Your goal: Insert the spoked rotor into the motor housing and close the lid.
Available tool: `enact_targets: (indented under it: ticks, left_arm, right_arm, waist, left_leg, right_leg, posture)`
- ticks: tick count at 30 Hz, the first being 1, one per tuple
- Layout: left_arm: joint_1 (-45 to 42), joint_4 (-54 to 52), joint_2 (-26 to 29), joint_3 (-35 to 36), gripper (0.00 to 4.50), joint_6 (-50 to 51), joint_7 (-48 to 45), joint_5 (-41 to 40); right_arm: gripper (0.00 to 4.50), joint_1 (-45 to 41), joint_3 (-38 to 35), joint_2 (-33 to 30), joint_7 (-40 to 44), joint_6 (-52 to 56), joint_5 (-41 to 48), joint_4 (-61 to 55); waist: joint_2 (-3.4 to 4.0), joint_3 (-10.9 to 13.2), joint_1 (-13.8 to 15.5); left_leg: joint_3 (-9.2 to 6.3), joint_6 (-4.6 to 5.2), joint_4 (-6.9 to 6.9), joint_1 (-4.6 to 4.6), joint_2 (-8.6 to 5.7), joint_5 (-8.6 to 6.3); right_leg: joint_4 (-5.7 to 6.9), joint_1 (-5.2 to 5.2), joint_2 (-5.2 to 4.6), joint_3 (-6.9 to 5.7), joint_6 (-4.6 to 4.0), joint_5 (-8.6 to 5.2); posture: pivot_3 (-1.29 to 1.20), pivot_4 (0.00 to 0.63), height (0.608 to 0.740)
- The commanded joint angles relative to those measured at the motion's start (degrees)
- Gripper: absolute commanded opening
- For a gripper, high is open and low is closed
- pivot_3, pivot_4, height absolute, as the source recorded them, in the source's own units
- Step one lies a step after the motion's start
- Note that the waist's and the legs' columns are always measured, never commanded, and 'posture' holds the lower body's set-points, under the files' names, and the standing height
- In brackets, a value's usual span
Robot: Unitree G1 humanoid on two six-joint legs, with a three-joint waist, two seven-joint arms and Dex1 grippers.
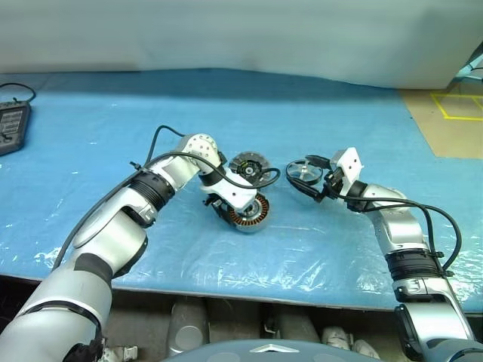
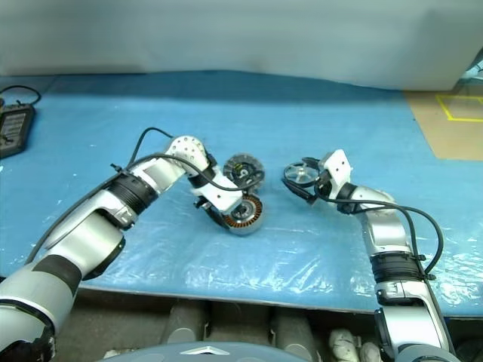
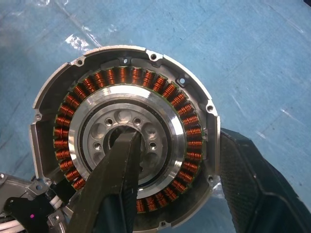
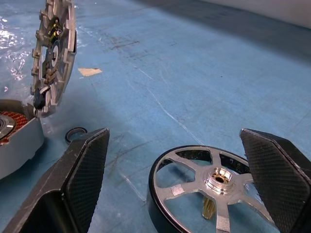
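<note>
1. Step in hand, as I judge it: staging the parts. Insertion not yet begun; lid still off.
2. Left gripper (image 1: 240, 214) is clamped on the motor housing (image 1: 251, 213), a shallow round silver metal cup with a ring of copper windings round a pale machined centre. One black finger (image 3: 119, 170) sits in the centre bore, the other outside the rim. Housing sits flat on the blue plastic-covered tabletop (image 1: 317, 113).
3. Lid (image 1: 245, 166), a round silver disc with a radially slotted rim and dark centre, stands on edge just at 12 o'clock of the housing; contact unclear.
4. Spoked rotor (image 1: 305, 173), a dark-rimmed metal wheel with bright thin spokes and a polished hub, lies flat at 3 o'clock of the lid, well apart from the housing.
5. Right gripper (image 4: 194, 204): textured black fingers wide apart, either side of the rotor, no grip visible.
6. Small dark ring (image 4: 76, 133) lies on the tabletop near the housing.
7. Next move calls for: closing on the rotor rim, lifting level, centring the hub over the housing bore.
</note>
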Motion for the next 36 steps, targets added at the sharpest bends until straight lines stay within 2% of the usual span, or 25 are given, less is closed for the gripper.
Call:
enact_targets:
  ticks: [1,4,8,9,15,25,30,36]
  left_arm:
    - [-0.80,0.47,-1.89,0.96,1.96,-0.53,0.70,1.69]
    - [-0.29,-0.18,-2.34,1.56,1.96,0.41,-0.13,1.43]
    - [0.43,-1.49,-1.64,1.85,3.24,1.78,0.46,1.29]
    - [0.76,-1.91,-1.65,2.68,3.29,2.63,1.40,1.64]
    - [2.39,-7.83,1.22,4.19,3.29,7.49,-0.31,-0.37]
    - [5.70,-23.73,11.44,5.82,3.29,22.43,-0.44,-13.91]
    - [9.14,-24.84,13.20,15.72,3.29,31.88,2.08,-20.13]
    - [16.71,-25.08,15.02,26.12,3.29,37.12,9.77,-23.14]
  right_arm:
    - [4.50,0.23,-1.78,0.09,-0.25,-1.07,1.48,-2.45]
    - [4.50,0.18,-1.75,0.14,-0.28,-1.24,1.43,-2.28]
    - [4.50,-0.01,-1.65,0.20,-0.22,-1.37,1.39,-1.99]
    - [4.50,-0.20,-1.52,0.30,-0.17,-1.40,1.34,-1.77]
    - [4.50,-1.15,-1.09,0.71,0.35,-1.56,1.10,-0.62]
    - [4.50,-2.12,-0.96,0.99,1.30,-1.51,0.95,0.41]
    - [4.50,-1.80,-1.26,0.54,1.84,-1.19,1.13,0.12]
    - [4.50,-1.45,-1.84,-0.31,2.41,-0.59,1.50,-0.18]
  waist:
    - [0.00,0.00,0.00]
    - [0.00,0.00,-0.01]
    - [0.00,0.00,-0.18]
    - [0.00,0.00,-0.22]
    - [0.00,0.00,-0.55]
    - [0.07,0.04,-0.57]
    - [0.10,0.06,-0.67]
    - [0.11,0.05,-0.84]
  left_leg:
    - [0.00,0.00,0.01,0.00,0.00,0.00]
    - [0.00,0.01,0.03,0.00,0.00,0.00]
    - [0.00,0.01,0.02,0.00,0.02,0.00]
    - [0.00,0.01,0.02,0.01,0.02,0.00]
    - [0.00,0.02,0.02,0.02,0.04,0.00]
    - [0.02,-0.02,0.02,-0.02,0.06,-0.01]
    - [0.05,-0.17,0.02,-0.02,0.05,-0.09]
    - [0.05,-0.19,0.00,-0.02,0.05,-0.09]
  right_leg:
    - [0.00,0.00,0.00,0.00,0.00,0.00]
    - [0.01,0.01,0.00,0.01,0.00,0.00]
    - [0.01,0.00,0.02,0.01,0.00,0.00]
    - [0.01,0.00,0.02,0.00,0.00,0.00]
    - [0.03,0.00,0.04,0.01,0.00,0.00]
    - [0.06,-0.08,0.05,0.01,-0.01,-0.01]
    - [0.06,-0.08,0.05,0.03,-0.01,-0.01]
    - [0.04,-0.10,0.08,0.05,-0.01,-0.01]
  posture:
    - [0.00,0.150,0.740]
    - [0.00,0.150,0.740]
    - [0.00,0.150,0.740]
    - [0.00,0.150,0.740]
    - [0.00,0.150,0.740]
    - [0.00,0.150,0.740]
    - [0.00,0.150,0.740]
    - [0.00,0.150,0.740]
